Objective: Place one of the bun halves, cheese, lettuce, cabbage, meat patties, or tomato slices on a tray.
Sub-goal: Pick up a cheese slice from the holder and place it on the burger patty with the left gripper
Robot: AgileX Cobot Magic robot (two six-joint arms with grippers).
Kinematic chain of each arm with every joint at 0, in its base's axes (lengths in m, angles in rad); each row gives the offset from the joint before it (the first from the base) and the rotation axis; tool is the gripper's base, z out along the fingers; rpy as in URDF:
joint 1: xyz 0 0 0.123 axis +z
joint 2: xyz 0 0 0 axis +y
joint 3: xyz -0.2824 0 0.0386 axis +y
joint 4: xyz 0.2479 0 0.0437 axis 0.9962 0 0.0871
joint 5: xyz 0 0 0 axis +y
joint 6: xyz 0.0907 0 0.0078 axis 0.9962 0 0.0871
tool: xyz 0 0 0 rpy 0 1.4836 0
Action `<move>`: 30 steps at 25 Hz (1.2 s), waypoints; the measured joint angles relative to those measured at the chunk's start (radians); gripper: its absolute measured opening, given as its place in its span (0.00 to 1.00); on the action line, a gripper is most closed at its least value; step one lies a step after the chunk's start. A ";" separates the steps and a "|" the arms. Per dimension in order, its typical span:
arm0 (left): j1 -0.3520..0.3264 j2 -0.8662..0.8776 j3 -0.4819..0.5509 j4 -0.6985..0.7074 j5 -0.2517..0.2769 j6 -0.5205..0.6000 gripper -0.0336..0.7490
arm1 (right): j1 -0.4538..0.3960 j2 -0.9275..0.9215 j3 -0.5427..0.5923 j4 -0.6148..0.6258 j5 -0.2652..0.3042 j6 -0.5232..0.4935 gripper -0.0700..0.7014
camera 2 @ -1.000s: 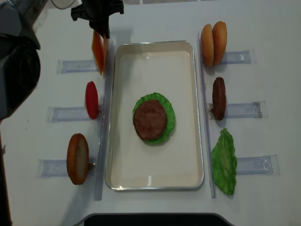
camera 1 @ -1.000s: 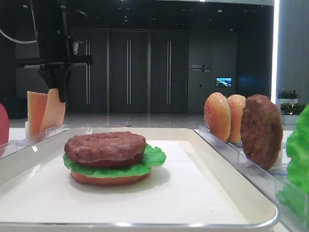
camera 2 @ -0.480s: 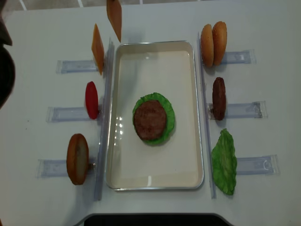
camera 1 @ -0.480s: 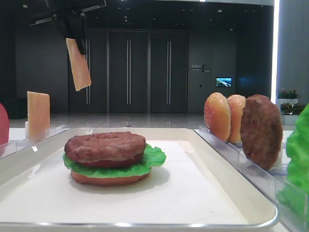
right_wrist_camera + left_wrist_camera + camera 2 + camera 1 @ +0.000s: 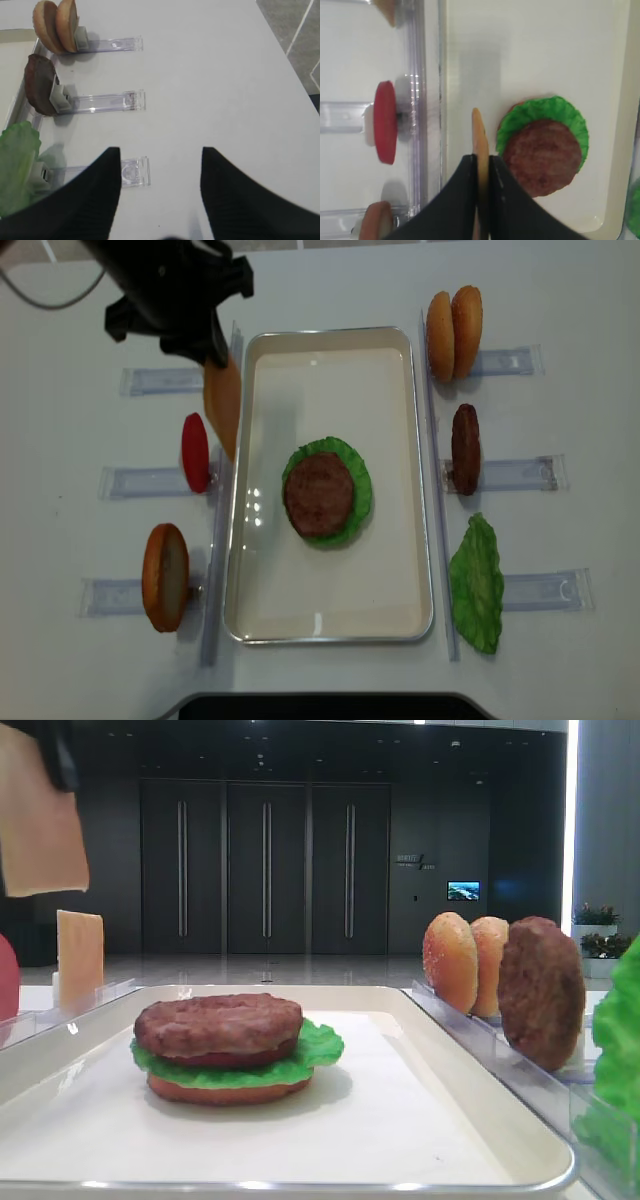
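Your left gripper (image 5: 481,172) clamped tight on thin pale-orange cheese slice (image 5: 480,145), hanging edge-down for carry beside brown meat patty (image 5: 543,156) on cream rectangular tray (image 5: 330,625); right gripper (image 5: 160,200) partly open, empty.

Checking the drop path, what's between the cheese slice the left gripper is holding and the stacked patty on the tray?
Nothing: in the left wrist view only bare tray liner separates the held cheese slice from the meat patty and its lettuce.

6 clear plastic holder rails (image 5: 520,474) lie on a white table (image 5: 330,280).
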 joint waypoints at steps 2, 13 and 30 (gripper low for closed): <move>0.000 -0.053 0.085 0.000 -0.040 -0.001 0.08 | 0.000 0.000 0.000 0.000 0.000 0.000 0.54; 0.000 -0.064 0.293 -0.596 -0.385 0.465 0.08 | 0.000 0.000 0.000 0.000 0.000 0.000 0.54; 0.000 0.068 0.449 -1.049 -0.481 0.977 0.08 | 0.000 0.000 0.000 0.000 0.000 0.000 0.54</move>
